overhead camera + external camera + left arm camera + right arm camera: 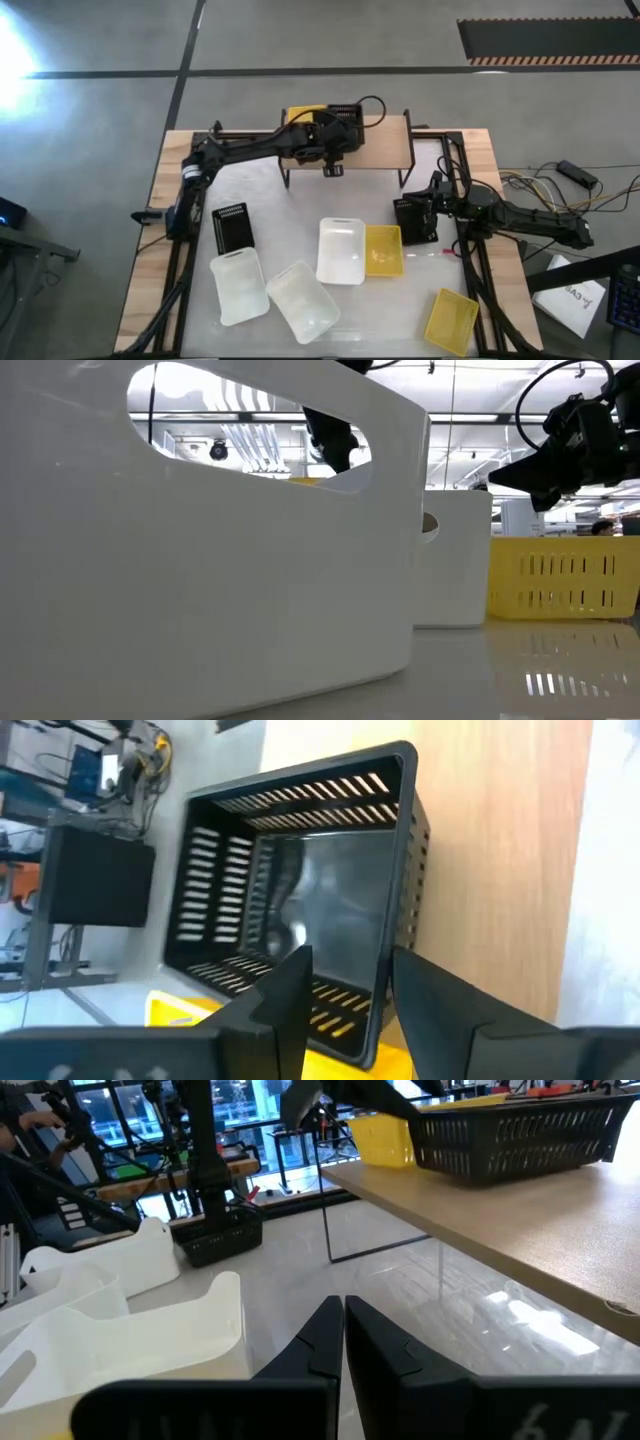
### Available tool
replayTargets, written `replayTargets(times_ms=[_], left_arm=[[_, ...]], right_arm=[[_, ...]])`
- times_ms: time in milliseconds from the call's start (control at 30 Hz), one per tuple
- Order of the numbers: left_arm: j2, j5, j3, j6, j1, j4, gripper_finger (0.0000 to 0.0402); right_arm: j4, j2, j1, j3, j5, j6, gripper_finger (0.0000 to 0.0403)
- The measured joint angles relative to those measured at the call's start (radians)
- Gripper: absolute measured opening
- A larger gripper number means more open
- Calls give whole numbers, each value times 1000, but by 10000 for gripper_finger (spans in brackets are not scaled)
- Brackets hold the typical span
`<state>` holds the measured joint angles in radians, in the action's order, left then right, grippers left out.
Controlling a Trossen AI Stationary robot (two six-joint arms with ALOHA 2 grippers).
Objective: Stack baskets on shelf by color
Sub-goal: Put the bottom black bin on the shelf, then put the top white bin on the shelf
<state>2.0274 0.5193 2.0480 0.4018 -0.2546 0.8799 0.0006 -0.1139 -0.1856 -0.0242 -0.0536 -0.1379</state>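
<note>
Left gripper: fingers apart over near wall of black slotted plastic basket, set on light wooden shelf beside yellow plastic basket, colours separate | Right gripper: fingers together, waiting above table beside shelf.

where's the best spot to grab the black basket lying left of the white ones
Probably one long side wall of the black slotted basket, pinched over the rim from straight above. It sits open side up with only its near end up against the nearest white basket, so both walls look free. The left gripper is over the shelf.
</note>
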Motion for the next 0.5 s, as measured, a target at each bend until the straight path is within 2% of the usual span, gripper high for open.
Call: replayTargets(times_ms=[333, 500], left_arm=[[-22, 7, 0, -6, 21, 2, 121], [-49, 7, 0, -78, 79, 4, 121]], right_arm=[[0, 0, 0, 0, 0, 0, 9], [0, 0, 0, 0, 0, 0, 9]])
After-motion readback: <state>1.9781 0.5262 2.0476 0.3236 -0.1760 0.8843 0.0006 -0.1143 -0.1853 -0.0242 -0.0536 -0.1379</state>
